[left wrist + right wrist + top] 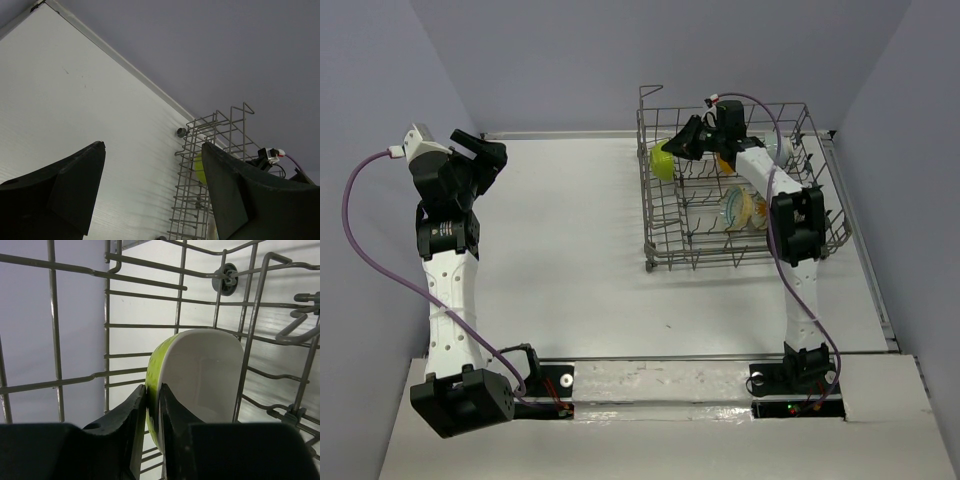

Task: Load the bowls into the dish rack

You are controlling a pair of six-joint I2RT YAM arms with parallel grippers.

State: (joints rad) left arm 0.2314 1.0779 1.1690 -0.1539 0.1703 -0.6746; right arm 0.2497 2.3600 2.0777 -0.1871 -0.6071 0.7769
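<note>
Inside dish rack (106, 365), right gripper (152, 390) pinching rim of green bowl (200, 370), clear only from wrist; left gripper (153, 147) spread wide.

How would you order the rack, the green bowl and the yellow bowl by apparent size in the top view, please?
1. Rack, by far the largest.
2. Green bowl and yellow bowl: they look about alike, and both are partly hidden among the wires, so I won't rank them.
</note>
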